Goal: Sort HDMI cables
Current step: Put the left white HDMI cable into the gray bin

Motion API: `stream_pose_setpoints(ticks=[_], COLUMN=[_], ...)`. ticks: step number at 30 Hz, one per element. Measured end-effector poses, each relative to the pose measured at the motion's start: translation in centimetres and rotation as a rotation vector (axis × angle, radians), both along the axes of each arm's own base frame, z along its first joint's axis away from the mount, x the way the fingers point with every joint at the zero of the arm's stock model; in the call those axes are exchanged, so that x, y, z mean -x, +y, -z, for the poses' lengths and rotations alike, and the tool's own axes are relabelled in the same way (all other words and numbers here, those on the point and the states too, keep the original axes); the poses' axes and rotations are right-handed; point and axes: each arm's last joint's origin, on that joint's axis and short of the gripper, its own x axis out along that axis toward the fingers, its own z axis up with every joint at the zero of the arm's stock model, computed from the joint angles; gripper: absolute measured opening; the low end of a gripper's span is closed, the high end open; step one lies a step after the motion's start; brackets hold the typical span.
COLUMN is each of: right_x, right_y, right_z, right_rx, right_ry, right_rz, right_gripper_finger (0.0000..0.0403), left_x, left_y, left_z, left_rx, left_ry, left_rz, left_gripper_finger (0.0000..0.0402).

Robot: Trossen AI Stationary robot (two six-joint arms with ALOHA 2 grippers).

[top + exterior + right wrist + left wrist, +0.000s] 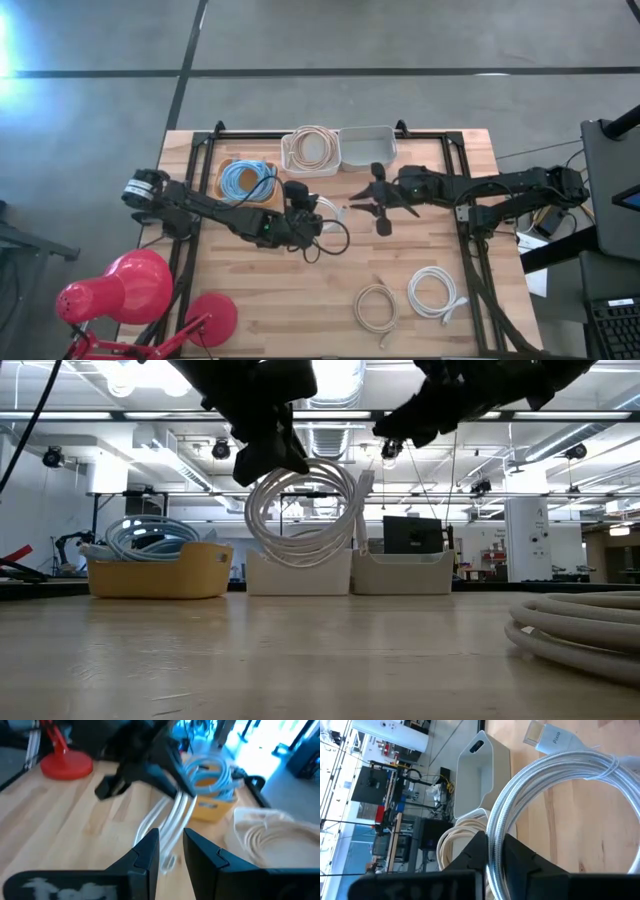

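Note:
My left gripper (pixel 308 216) is over the table's middle, shut on a white HDMI coil (pixel 331 213) that hangs clear of the wood in the low view (pixel 302 512). My right gripper (pixel 374 200) hovers open just right of that coil, pointing at it, with nothing between its fingers (pixel 171 840). A tan bin (pixel 226 168) holds light blue coils (pixel 246 180). A white bin (pixel 288 152) holds beige coils (pixel 313 147). A second white bin (pixel 368 148) shows no cable. One beige coil (pixel 375 306) and one white coil (pixel 435 292) lie flat near the front edge. My left gripper pinches the white coil's bundled strands (pixel 496 832) between its two fingers, at one side of the loop. The fingers lie across the strands. The coil is lifted clear and hangs below the gripper (pixel 270 455), its plug end (pixel 545 739) sticking out free.
A red desk lamp (pixel 130 285) with a round base (pixel 210 318) stands at the table's near left corner. The three bins line the far edge. Black frame rails (pixel 465 200) run along both sides. Bare wood lies between the arms and the front coils.

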Motion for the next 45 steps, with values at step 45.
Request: stream_pose_setpoints(ticks=[45], right_x=[-11.3], right_y=[-2.0], right_z=[1.3], right_rx=[0.006], right_ry=[0.415], right_rz=[0.319], right_gripper_finger=[0.0064], left_x=[-0.1], left_y=[0.6], left_z=[-0.4], left_rx=[-0.106], left_ry=[-0.019], left_rz=[-0.091], left_gripper_finger=[0.0039])
